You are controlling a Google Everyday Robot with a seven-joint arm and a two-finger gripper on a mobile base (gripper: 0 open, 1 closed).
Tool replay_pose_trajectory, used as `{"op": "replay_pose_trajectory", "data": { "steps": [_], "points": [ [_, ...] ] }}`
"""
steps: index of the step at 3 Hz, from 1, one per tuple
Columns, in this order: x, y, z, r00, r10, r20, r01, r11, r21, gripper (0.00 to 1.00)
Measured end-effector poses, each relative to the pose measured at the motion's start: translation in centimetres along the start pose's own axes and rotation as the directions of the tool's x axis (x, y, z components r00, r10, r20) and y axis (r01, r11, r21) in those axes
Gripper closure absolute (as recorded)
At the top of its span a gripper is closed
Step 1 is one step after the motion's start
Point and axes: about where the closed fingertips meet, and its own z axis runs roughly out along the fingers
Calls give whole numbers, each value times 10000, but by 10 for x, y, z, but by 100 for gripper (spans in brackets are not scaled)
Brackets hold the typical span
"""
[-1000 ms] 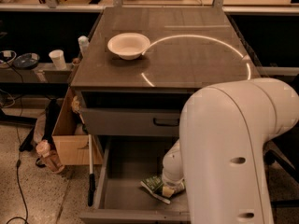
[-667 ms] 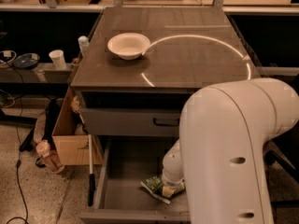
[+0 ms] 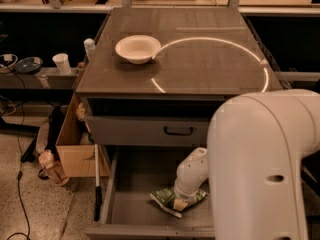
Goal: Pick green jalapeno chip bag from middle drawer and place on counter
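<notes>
The middle drawer is pulled out below the counter, which is a glossy grey-brown top with a bright ring reflection. The green jalapeno chip bag lies flat on the drawer floor toward the front middle. My gripper reaches down into the drawer at the end of the white wrist and rests on the bag's right half. My large white arm fills the lower right and hides the drawer's right side.
A white bowl sits on the counter's left rear part. A shut grey drawer front with a black handle is just above the open drawer. An open cardboard box stands on the floor to the left. A paper cup stands on a low shelf.
</notes>
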Motion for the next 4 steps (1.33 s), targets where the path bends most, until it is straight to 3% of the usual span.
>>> {"op": "replay_pose_trajectory", "data": {
  "steps": [1,2,3,4],
  "points": [
    [-9,-5,-21,9959,178,888,-160,9996,-212,100],
    [-6,-13,-48,9819,468,1837,-363,9975,-601,100],
    [11,-16,-78,9650,176,2615,-2,9978,-662,100],
    [25,-15,-108,9429,-832,3226,973,9949,-278,100]
  ]
}}
